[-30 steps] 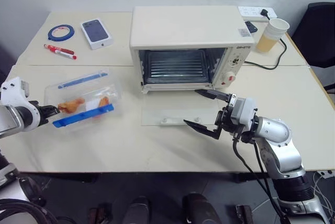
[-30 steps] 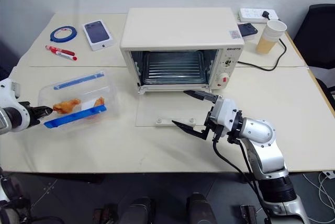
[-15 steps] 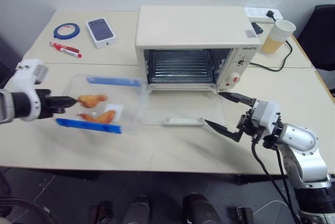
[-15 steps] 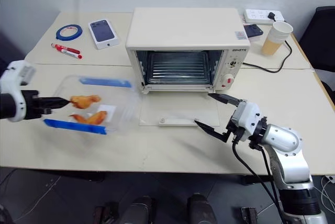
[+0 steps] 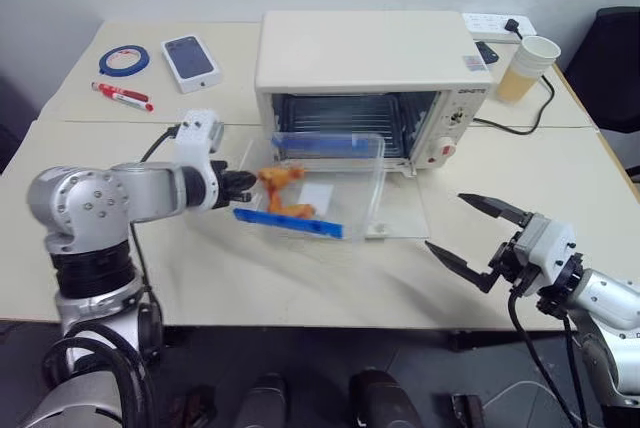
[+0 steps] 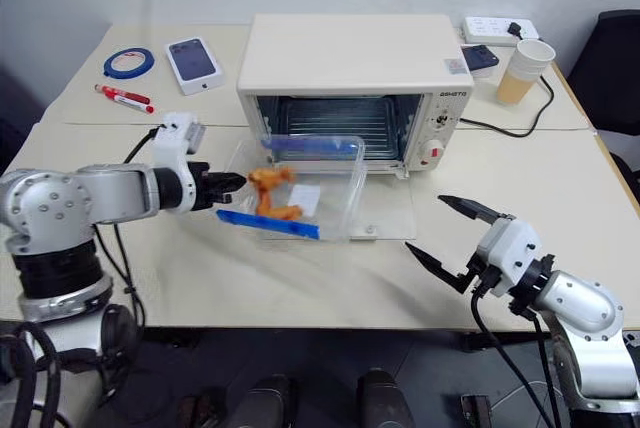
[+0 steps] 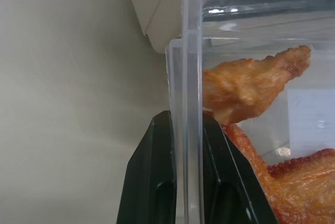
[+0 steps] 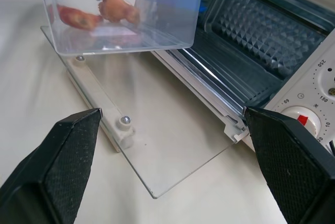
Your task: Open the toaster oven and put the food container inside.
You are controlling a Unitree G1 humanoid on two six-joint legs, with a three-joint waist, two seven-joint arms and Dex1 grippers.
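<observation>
**Container held over open oven door**

- R gripper point(image 5: 478, 230) — nearest, at table's point(image 5: 300, 278) front right; fingers spread wide, nothing held, well apart from the oven door.
- L gripper point(image 5: 242, 185) — clamped on the short-end rim of the food container point(image 5: 318, 186); black fingers point(image 7: 157, 177) pinched on the clear wall.
- Food container — carried off the table, above the lowered glass door point(image 5: 400, 210), just before the cavity; orange-brown pieces inside, blue clips at both long sides.
- Toaster oven point(image 5: 372, 73) — door fully down, wire rack seen.
- Far items: red marker point(image 5: 120, 97), blue tape roll point(image 5: 118, 57), phone box point(image 5: 188, 61) at far left; paper cup point(image 5: 524, 66), power strip point(image 5: 496, 23) at far right.
</observation>
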